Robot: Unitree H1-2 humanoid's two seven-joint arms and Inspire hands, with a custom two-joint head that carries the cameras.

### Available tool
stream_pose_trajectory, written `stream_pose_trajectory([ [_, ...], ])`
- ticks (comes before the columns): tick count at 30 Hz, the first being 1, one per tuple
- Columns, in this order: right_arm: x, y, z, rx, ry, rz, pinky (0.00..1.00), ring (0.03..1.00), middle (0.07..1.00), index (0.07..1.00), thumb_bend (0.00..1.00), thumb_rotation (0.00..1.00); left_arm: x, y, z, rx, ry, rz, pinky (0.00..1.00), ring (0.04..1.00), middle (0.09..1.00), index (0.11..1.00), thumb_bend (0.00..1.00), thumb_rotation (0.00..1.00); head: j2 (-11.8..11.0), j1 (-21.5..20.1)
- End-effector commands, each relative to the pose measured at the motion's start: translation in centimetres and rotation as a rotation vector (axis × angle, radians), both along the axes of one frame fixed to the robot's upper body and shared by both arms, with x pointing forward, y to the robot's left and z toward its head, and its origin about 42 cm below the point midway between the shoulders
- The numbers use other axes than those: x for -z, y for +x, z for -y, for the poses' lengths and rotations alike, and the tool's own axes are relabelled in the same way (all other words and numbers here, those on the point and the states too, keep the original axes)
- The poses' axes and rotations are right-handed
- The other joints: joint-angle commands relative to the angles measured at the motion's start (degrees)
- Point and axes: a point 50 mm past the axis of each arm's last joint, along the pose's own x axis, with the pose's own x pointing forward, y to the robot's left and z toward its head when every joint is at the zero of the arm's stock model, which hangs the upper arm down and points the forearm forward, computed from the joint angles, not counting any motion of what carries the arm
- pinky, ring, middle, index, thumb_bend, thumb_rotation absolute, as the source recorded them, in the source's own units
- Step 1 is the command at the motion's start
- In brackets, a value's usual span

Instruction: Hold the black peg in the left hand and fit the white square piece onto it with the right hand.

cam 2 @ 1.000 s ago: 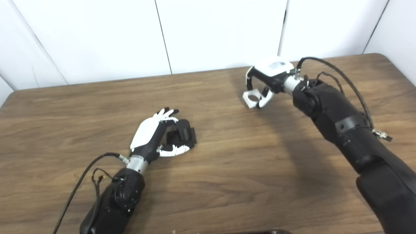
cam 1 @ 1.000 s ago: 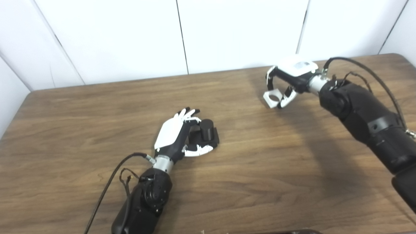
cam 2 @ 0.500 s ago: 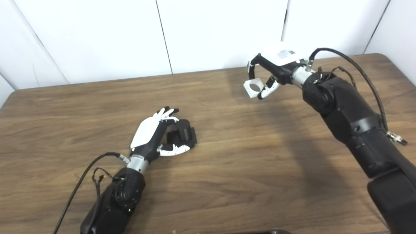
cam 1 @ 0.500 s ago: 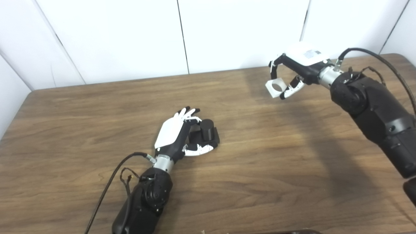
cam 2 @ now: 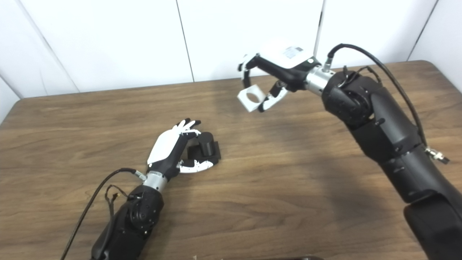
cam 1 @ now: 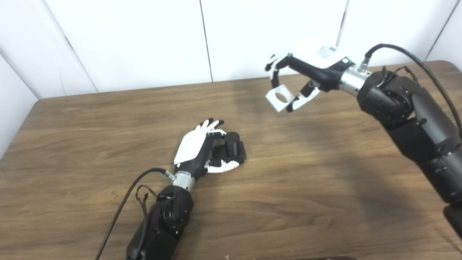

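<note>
The right hand (cam 1: 314, 70) hung above the far side of the table (cam 1: 310, 187), its fingers and thumb closed on the white square piece (cam 1: 279, 98), which was pinched at its edges and tilted so that its round hole faced the cameras. The piece was clear of the wood, with its shadow on the tabletop below. The right eye view showed the hole a little more squarely and more of the right forearm; the left eye view cut that arm off at the picture's edge. A small printed label sat on the white back of the right hand — too small to read in either view.

The left hand (cam 2: 169, 148) lay low near the table's middle, curled around the black peg (cam 2: 206, 141); the peg stood upright on its dark base, thumb in front and fingers behind — whether they truly clamped it could not be told. The white piece was well apart from the peg, up and to the right of it.
</note>
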Motion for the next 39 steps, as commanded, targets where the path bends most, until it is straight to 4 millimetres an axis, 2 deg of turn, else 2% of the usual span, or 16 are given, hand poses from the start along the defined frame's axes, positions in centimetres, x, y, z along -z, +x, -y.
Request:
stream_pose_trajectory([
  [1,-3.3,0.1,-1.1,-0.039,0.016,0.074,0.79,0.805,0.754,0.481,0.52,0.14,4.5,-2.4,-1.1,-0.040,0.074,-0.149,1.00,1.000,0.934,0.558,0.91,0.32,0.1,0.5],
  [3,-3.6,-0.1,-1.7,-0.050,0.007,0.073,0.77,0.801,0.756,0.481,0.52,0.14,4.4,-2.3,-0.9,-0.037,0.082,-0.155,1.00,1.000,0.937,0.562,0.91,0.33,0.1,1.0],
  [9,-3.5,-0.4,-3.3,-0.087,0.014,0.057,0.79,0.817,0.761,0.480,0.52,0.15,4.4,-2.2,-0.5,-0.034,0.085,-0.155,1.00,1.000,0.939,0.567,0.90,0.34,0.1,2.3],
  [15,-2.9,-0.5,-4.5,-0.120,0.015,0.044,0.89,0.826,0.761,0.480,0.52,0.14,4.3,-2.2,-0.5,-0.033,0.077,-0.153,1.00,1.000,0.936,0.564,0.91,0.32,0.3,2.4],
  [28,-1.5,-0.7,-6.4,-0.157,0.000,0.002,0.83,0.818,0.764,0.480,0.52,0.15,4.4,-2.0,-0.1,-0.034,0.077,-0.150,1.00,1.000,0.937,0.554,0.91,0.33,0.5,3.2],
  [34,-0.6,-0.9,-7.0,-0.158,-0.005,-0.033,0.89,0.834,0.772,0.481,0.52,0.14,4.2,-2.0,0.0,-0.037,0.082,-0.134,1.00,1.000,0.930,0.552,0.91,0.32,0.5,3.6],
  [39,0.4,-0.8,-7.7,-0.172,0.006,-0.041,0.89,0.827,0.763,0.481,0.52,0.14,4.1,-2.2,-0.1,-0.039,0.078,-0.136,1.00,1.000,0.933,0.553,0.91,0.33,0.7,3.6],
])
